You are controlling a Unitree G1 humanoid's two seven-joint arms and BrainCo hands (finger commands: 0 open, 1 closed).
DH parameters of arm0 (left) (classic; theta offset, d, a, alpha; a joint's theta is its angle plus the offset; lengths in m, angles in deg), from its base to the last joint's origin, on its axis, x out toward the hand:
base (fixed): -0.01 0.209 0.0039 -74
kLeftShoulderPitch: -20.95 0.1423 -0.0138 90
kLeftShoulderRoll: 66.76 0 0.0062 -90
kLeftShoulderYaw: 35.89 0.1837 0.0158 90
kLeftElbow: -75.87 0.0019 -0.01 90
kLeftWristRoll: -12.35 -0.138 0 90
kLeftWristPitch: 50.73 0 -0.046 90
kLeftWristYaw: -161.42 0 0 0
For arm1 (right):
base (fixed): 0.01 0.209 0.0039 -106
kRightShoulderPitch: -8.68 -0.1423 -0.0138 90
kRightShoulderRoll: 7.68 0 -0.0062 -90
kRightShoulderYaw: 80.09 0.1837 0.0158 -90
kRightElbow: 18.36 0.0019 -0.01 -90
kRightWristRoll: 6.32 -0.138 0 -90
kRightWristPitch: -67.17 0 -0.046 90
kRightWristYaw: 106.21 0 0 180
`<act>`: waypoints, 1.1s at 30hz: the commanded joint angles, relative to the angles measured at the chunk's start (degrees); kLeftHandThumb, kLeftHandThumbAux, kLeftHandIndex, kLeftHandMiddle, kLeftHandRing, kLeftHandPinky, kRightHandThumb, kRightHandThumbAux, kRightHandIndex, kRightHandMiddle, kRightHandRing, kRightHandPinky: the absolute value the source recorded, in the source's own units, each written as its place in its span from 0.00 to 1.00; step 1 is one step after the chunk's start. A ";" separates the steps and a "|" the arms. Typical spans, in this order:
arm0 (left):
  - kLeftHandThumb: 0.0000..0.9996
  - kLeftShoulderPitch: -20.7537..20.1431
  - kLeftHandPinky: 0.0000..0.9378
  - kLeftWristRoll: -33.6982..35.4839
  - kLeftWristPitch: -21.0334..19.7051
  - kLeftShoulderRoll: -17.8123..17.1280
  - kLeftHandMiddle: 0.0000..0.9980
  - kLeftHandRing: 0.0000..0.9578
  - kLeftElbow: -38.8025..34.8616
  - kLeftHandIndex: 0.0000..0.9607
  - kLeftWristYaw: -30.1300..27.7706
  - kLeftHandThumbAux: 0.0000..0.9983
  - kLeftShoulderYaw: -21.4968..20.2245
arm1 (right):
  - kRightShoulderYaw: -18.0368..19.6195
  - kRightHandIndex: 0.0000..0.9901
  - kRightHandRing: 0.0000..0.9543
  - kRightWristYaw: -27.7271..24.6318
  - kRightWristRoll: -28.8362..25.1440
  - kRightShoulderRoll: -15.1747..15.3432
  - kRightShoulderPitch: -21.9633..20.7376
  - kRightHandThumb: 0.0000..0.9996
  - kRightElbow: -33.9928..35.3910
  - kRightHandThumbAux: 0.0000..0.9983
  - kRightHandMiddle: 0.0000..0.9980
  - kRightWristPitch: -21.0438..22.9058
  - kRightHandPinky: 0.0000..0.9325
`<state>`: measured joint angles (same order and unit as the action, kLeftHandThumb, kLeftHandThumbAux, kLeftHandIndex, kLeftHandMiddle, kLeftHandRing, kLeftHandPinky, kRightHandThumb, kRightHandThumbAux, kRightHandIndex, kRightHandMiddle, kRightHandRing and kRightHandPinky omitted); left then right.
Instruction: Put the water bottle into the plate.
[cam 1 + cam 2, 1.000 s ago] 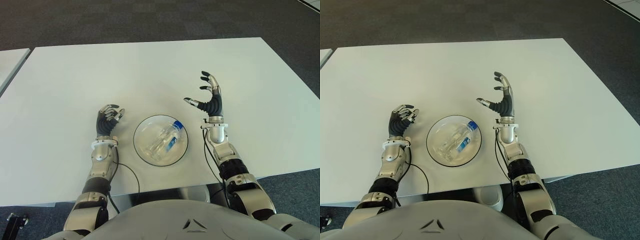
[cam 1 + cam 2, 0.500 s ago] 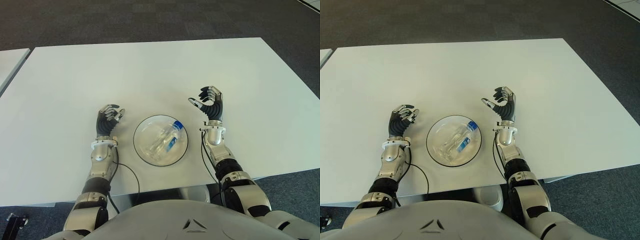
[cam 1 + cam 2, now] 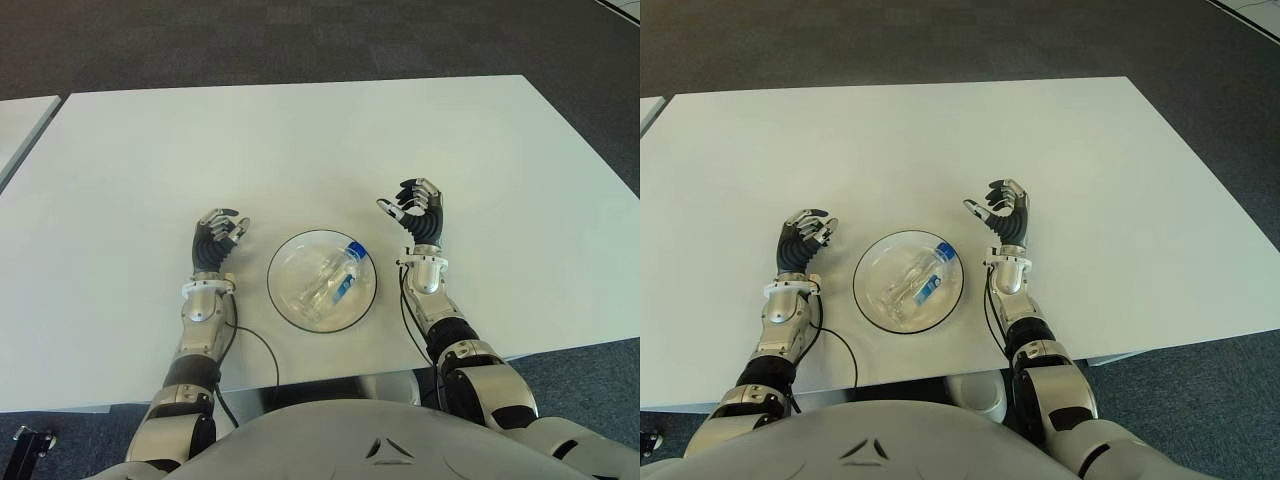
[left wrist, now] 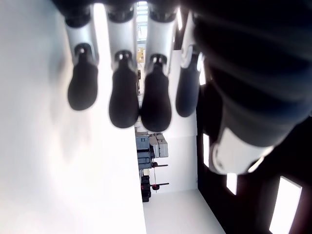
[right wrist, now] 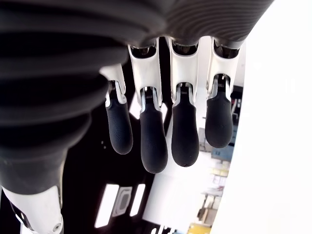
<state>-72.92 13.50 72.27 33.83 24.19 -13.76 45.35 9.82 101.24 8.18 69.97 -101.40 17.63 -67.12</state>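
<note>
Bottle: water bottle is lying inside plate.
Hands: right hand and left hand are flanking plate, curled, empty.
Risk: stray hand nudging plate off bench.

Bright even light, soft shadows on white table, wrist views overexposed, blurred.

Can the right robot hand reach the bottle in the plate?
Probably yes. The right robot hand shows just right of the plate, fingers curled and holding nothing. The water bottle lies uncovered in the plate, and nothing stands between them.
</note>
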 commanded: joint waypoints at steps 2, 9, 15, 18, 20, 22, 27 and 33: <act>0.71 0.63 0.73 0.16 -1.23 -0.11 0.71 0.73 0.69 0.45 -0.25 0.72 -0.29 | 1.12 0.44 0.68 -3.07 -2.62 0.15 -0.88 0.71 -4.08 0.73 0.64 -0.85 0.69; 0.71 0.69 0.73 0.21 -1.58 -0.25 0.71 0.73 0.39 0.45 -0.56 0.72 -0.19 | 1.59 0.44 0.67 -5.14 -3.16 0.37 -1.45 0.71 -5.80 0.73 0.64 -0.52 0.70; 0.71 0.73 0.72 0.80 -1.56 -0.27 0.71 0.73 0.31 0.45 -1.21 0.72 -0.32 | 1.54 0.44 0.68 -6.08 -3.15 0.55 -1.86 0.71 -7.01 0.73 0.64 0.35 0.72; 0.71 0.64 0.72 0.97 -1.73 -0.25 0.71 0.73 0.38 0.45 -1.36 0.72 -0.47 | 1.64 0.44 0.68 -6.46 -3.29 0.62 -2.05 0.71 -7.67 0.73 0.64 0.65 0.72; 0.71 0.62 0.72 1.03 -1.67 -0.26 0.71 0.73 0.43 0.45 -1.42 0.72 -0.54 | 1.69 0.44 0.68 -6.77 -3.40 0.61 -2.16 0.71 -8.10 0.73 0.64 0.87 0.71; 0.71 0.62 0.72 1.08 -1.48 -0.28 0.71 0.73 0.48 0.45 -1.48 0.72 -0.59 | 1.70 0.44 0.68 -7.39 -3.60 0.60 -2.24 0.71 -8.47 0.73 0.64 1.18 0.71; 0.71 0.66 0.72 1.09 -1.24 -0.25 0.71 0.73 0.42 0.45 -1.55 0.72 -0.59 | 1.96 0.44 0.68 -9.41 -4.49 0.51 -2.44 0.71 -9.18 0.73 0.64 1.92 0.71; 0.71 0.68 0.72 1.22 -1.22 -0.30 0.71 0.73 0.33 0.45 -1.72 0.72 -0.63 | 2.81 0.44 0.68 -11.65 -6.31 -0.13 -2.76 0.71 -9.95 0.73 0.64 2.66 0.70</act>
<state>-72.88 14.08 71.92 33.65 24.07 -14.67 45.15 11.90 90.71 3.41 70.51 -104.29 8.93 -66.25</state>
